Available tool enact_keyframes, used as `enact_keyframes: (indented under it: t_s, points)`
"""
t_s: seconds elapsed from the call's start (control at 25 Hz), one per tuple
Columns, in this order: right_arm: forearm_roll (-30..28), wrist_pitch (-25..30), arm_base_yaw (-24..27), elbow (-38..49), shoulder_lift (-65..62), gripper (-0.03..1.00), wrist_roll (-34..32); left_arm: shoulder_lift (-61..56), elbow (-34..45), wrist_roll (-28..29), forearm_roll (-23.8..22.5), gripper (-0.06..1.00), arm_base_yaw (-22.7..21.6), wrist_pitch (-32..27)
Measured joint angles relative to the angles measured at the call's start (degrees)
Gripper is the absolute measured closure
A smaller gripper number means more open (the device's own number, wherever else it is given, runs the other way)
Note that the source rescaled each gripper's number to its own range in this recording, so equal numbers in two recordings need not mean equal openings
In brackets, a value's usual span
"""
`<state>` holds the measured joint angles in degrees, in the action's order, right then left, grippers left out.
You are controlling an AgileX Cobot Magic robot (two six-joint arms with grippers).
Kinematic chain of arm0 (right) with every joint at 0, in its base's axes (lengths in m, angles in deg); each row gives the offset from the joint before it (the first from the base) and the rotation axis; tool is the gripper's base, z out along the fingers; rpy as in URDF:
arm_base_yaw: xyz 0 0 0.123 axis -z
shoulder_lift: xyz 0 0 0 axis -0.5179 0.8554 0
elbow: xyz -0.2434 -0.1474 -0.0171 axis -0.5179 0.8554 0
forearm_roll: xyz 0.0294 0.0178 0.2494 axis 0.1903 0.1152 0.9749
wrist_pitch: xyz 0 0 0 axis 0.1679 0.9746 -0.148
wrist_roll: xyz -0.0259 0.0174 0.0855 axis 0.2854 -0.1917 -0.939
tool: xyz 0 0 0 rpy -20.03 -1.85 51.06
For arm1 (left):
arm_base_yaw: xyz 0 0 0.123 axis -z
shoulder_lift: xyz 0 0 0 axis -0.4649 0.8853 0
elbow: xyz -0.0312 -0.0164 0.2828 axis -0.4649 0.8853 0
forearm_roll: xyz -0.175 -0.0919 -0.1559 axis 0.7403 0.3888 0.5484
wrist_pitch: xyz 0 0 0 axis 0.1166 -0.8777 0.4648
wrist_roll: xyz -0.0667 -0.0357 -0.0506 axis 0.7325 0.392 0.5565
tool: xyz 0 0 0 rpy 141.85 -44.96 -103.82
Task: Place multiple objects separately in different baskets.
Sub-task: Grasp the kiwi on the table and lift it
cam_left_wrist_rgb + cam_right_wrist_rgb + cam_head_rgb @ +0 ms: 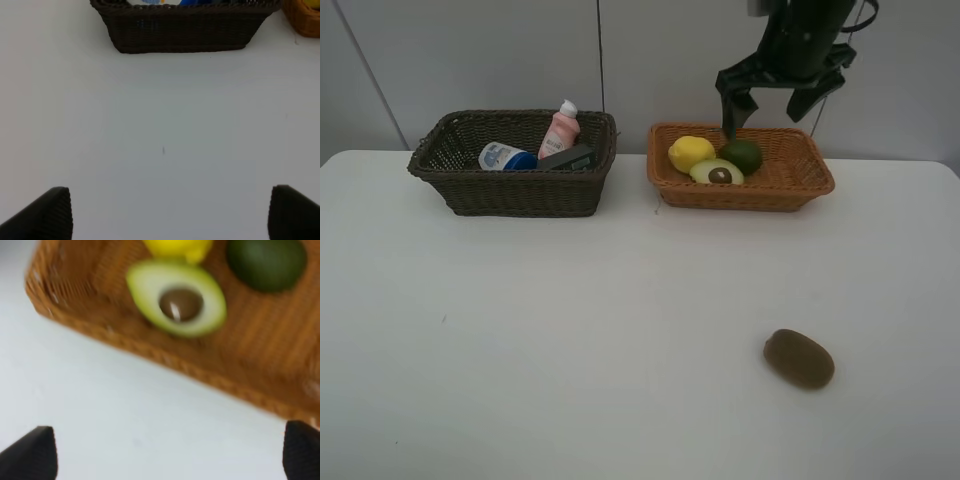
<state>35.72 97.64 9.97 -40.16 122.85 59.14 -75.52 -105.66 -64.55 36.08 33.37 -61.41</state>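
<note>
The light orange-tan basket (790, 180) at the back right holds the yellow lemon (691, 152), halved avocado (716, 172) and green lime (743, 155); the right wrist view shows them too: lemon (176, 247), avocado (177, 299), lime (266, 261). The dark brown basket (510, 185) at the back left holds the pink bottle (560, 128), white blue-capped bottle (506, 157) and dark eraser block (568, 158). The brown kiwi (799, 358) lies on the table at the front right. My right gripper (775, 100) hangs open and empty above the orange-tan basket. My left gripper (167, 215) is open over bare table. The pump bottle is in the dark brown basket.
The white table (570, 330) spreads wide between the baskets and the kiwi. A pale wall stands close behind the baskets. In the left wrist view the dark basket (180, 32) lies ahead with the orange basket's corner (302, 17) beside it.
</note>
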Motion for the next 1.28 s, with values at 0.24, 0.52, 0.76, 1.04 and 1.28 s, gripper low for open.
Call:
enact_keyframes:
  t_s: [0.24,0.52,0.76,1.04,1.28]
  points:
    - [0.1,0.2,1.6,21.0,-10.6,-0.02,-1.8,0.0,0.0,0.0,0.0,-0.05,0.0,0.0]
    - [4.3,-0.5,1.5,39.9,-17.2,-0.02,-2.6,0.0,0.0,0.0,0.0,-0.05,0.0,0.0]
    - [6.3,-10.5,1.5,51.4,-17.6,-0.02,-2.3,0.0,0.0,0.0,0.0,-0.05,0.0,0.0]
    - [11.0,-18.4,1.5,57.2,-17.6,-0.02,2.9,0.0,0.0,0.0,0.0,-0.05,0.0,0.0]
    - [12.4,-22.3,1.5,58.9,-17.6,-0.02,7.4,0.0,0.0,0.0,0.0,-0.05,0.0,0.0]
